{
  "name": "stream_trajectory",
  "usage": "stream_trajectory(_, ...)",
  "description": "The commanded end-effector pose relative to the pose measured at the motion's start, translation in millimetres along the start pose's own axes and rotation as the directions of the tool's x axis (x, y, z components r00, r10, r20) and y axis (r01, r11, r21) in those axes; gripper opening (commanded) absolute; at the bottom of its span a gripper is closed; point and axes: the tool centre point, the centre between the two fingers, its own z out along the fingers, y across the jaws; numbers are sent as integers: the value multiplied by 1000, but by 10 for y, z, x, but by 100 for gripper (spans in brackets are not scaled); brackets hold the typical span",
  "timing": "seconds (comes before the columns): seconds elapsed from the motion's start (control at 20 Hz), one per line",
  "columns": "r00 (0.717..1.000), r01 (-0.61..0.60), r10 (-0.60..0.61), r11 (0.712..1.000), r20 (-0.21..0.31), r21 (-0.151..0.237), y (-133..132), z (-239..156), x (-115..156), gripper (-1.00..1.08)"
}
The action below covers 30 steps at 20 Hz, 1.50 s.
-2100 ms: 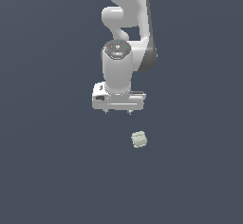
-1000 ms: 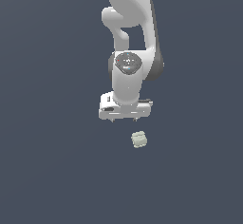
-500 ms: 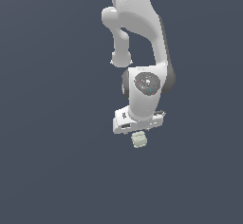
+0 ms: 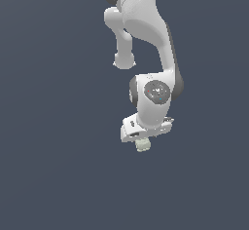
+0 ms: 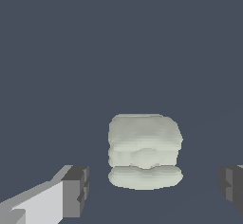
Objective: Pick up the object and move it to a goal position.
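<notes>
Plainly, in the wrist view the claw [image 5: 152, 190] is spread wide, one dark pad [image 5: 76, 190] on either side of the object [image 5: 144, 152] with clear gaps, so the lump lies straight between the fingers and nothing is gripped yet. It sits on the bare desk [image 4: 58, 175], squat and slightly wider than tall, its faint ridges running across from pad to pad. Farther off, the exterior view shows the arm [image 4: 146, 44] reaching down from above, wrist bent, hand directly over the object [image 4: 142, 145].
</notes>
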Motion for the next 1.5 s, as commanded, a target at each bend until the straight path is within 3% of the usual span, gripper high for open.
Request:
stream_trajectory(0.0, 1000, 0, 0, 1000, 0, 0, 3, 13, 1, 100)
stream_trajectory(0.5, 1000, 1, -1, 1000, -1, 0, -4, 450, -4, 100)
stream_trajectory(0.8, 1000, 1, -1, 1000, -1, 0, -2, 503, 12, 100)
stream_trajectory(0.85, 1000, 1, -1, 1000, -1, 0, -2, 503, 12, -100)
stream_trajectory(1.45, 1000, 1, -1, 1000, -1, 0, -4, 494, 9, -100)
